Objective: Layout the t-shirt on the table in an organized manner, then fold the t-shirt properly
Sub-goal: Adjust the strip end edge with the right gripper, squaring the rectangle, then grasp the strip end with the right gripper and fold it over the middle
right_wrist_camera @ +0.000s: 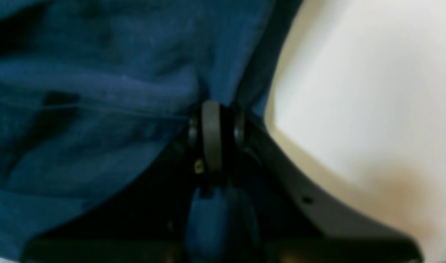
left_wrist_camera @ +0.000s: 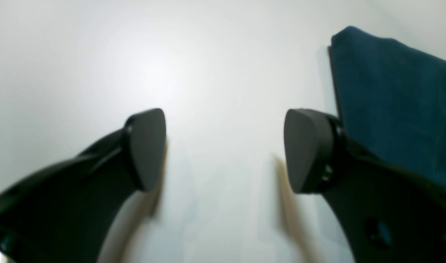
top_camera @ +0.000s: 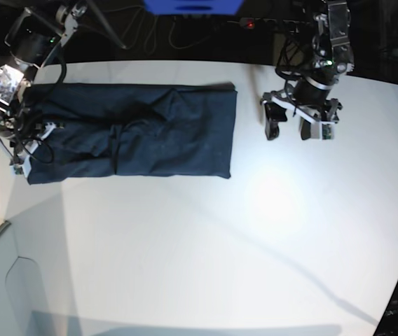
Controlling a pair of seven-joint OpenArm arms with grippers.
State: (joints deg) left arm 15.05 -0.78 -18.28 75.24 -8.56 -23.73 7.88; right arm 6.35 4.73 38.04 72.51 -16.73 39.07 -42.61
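Where the base view looks down on the white bench (top_camera: 206, 245), the t-shirt (top_camera: 150, 133) lies in the upper left of the frame as a long dark navy band, folded lengthwise, with wrinkles and a bunched ridge near its middle and left part. Its right end is a fairly straight edge.

The right claw (top_camera: 25, 155) sits at the far left of that view, at the shirt's left end. In the right wrist view the right claw (right_wrist_camera: 214, 135) has its pads pressed together in the centre of the frame, pinching a gather of blue cloth; the t-shirt (right_wrist_camera: 98, 109) fills the left and upper part of that frame in soft folds, and more blue fabric shows below the pads. Bare bench (right_wrist_camera: 354, 91) takes up the right side.

The left claw (top_camera: 297, 124) hangs in the upper right of the base view, just beside the shirt's right edge but apart from it. In the left wrist view the left claw (left_wrist_camera: 225, 149) is spread wide, its two dark pads well apart with only white bench (left_wrist_camera: 135, 54) between them, holding nothing. The t-shirt (left_wrist_camera: 395, 102) shows in the upper right of that frame, beyond the right-hand pad.
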